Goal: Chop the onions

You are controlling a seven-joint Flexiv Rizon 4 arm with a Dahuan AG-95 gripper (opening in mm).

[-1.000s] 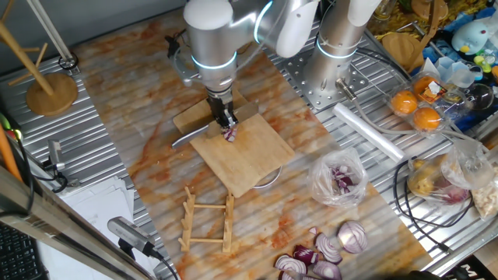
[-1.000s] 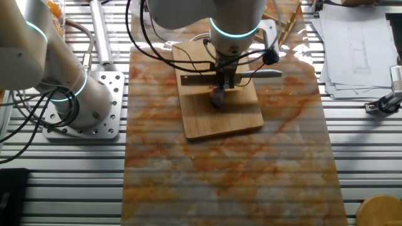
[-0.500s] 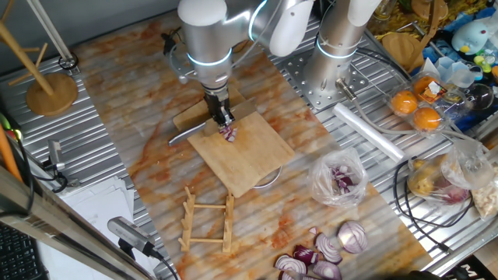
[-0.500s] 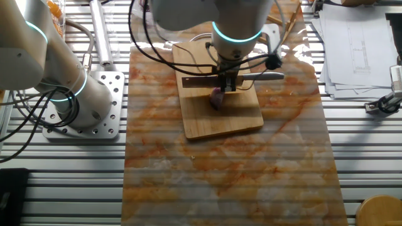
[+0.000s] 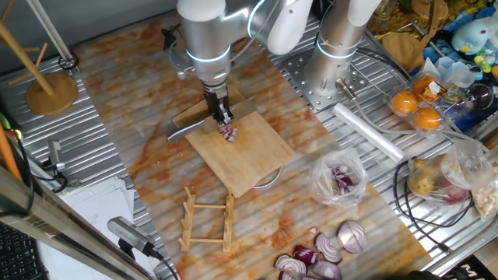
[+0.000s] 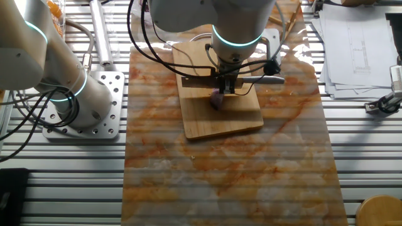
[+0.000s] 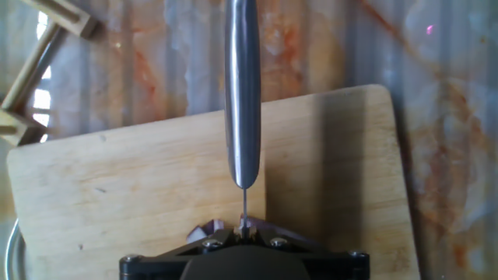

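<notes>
1. I see the gripper (image 5: 222, 117) poised over the far-left part of the wooden cutting board (image 5: 253, 159), pointing straight down.
2. Its fingers are pinched on a knife (image 7: 243, 93); in the hand view the steel handle runs straight away from the camera, and the thin edge of the blade shows just below it, between the finger bases.
3. In the other fixed view the knife (image 6: 251, 80) lies level across the board (image 6: 220, 113), handle out to one side and the flat blade to the other.
4. An onion piece, a small red-purple wedge, sits on the board directly below the fingers; in the other fixed view the wedge (image 6: 216, 99) is just beneath the blade. I cannot tell whether the edge touches it.
5. In the hand view only a pale purple sliver (image 7: 201, 232) peeks out beside the gripper body.
6. The board rests on a marble-patterned mat (image 5: 148, 93).
7. Well apart, near the table's edge, I see a group of bigger onion halves (image 5: 327, 253), a clear bag of onion pieces (image 5: 339, 177) and a wooden rack (image 5: 206, 222).
</notes>
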